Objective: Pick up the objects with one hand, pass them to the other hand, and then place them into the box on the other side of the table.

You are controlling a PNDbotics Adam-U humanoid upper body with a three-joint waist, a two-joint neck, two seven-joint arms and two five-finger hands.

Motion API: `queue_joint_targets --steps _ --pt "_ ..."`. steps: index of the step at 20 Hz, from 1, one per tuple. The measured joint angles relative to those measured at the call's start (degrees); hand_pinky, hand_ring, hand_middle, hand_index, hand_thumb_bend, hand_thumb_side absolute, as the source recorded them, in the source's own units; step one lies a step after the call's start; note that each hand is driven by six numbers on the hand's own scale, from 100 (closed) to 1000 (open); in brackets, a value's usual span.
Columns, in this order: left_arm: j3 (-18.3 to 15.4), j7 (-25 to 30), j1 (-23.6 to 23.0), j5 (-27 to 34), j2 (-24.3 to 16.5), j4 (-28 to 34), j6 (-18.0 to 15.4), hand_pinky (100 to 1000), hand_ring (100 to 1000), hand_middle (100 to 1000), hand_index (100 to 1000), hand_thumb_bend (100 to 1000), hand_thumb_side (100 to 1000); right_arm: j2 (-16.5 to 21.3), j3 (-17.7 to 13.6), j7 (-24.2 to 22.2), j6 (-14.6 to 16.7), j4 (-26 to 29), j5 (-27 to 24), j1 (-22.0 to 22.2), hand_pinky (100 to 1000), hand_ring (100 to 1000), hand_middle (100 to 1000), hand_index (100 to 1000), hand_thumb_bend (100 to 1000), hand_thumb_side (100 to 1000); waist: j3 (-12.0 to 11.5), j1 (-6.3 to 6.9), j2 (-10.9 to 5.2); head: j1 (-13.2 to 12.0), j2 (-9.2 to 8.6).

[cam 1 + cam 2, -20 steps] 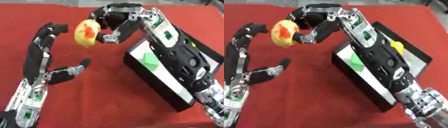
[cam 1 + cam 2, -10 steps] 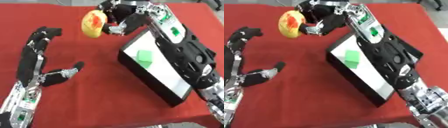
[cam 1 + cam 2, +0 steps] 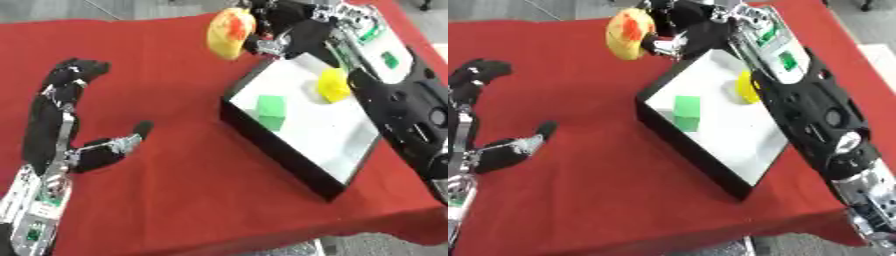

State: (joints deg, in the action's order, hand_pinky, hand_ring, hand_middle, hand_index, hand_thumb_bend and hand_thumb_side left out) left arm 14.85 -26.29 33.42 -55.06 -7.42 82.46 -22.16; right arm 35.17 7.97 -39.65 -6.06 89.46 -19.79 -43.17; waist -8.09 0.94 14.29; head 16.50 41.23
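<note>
My right hand is shut on a yellow fruit with a red patch, held in the air near the far left corner of the box. The box is black outside, white inside, and holds a green block and a yellow object. My left hand hovers open over the red tablecloth at the left, fingers up and thumb out, holding nothing.
The red cloth covers the table; its front edge runs along the bottom of the view. My right arm stretches over the box's right side. Grey floor shows beyond the table's far edge.
The right hand has carried the fruit away from the left hand, up and toward the box's far corner. The camera view has shifted, and the yellow object in the box shows.
</note>
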Motion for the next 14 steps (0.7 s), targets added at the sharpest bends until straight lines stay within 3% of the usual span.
queue_joint_targets --steps 7,14 --pt "-0.5 -0.5 -1.3 0.1 -2.4 0.6 0.3 889 785 666 814 545 487 3.2 -2.9 2.6 2.3 0.6 1.2 5.5 976 977 638 689 100 100 0.8 0.53 -0.37 0.9 0.02" --pt "-0.9 -0.9 -1.7 0.6 -3.0 1.3 0.6 890 785 665 809 544 489 5.1 -5.7 2.0 5.7 0.6 4.1 10.7 972 976 641 693 100 100 1.0 0.75 -0.37 2.1 0.00"
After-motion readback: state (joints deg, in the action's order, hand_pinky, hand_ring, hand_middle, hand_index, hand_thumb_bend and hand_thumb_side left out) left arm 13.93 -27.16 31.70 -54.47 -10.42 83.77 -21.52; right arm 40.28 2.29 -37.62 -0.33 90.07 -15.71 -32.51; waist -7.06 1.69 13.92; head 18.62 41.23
